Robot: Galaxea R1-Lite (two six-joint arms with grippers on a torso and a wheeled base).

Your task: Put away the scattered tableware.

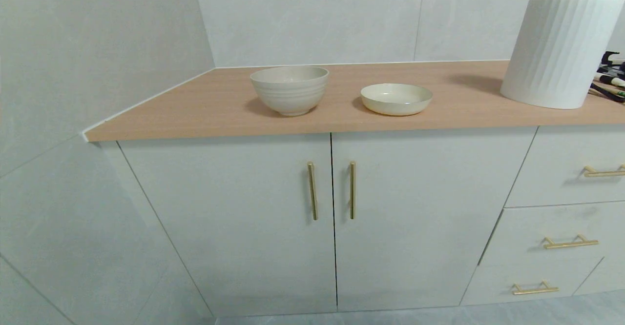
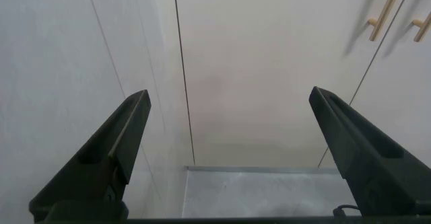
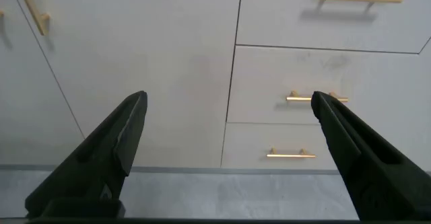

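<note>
One deep bowl (image 1: 289, 90) and one shallow dish (image 1: 396, 99), apart, on counter (image 1: 195, 112).

A: Any txt, labels, nos. legible?
B: Nope, none readable.
A: Bowl (image 1: 289, 90), shallow dish (image 1: 396, 98)?
B: Plain surfaces, no print seen.
A: Ribbed white container (image 1: 556, 51)?
B: Just ribs.
A: Dark tools (image 1: 609, 78) at right end of countertop (image 1: 195, 115)?
B: Pale bands on 'em, too small to tell if it's print.
</note>
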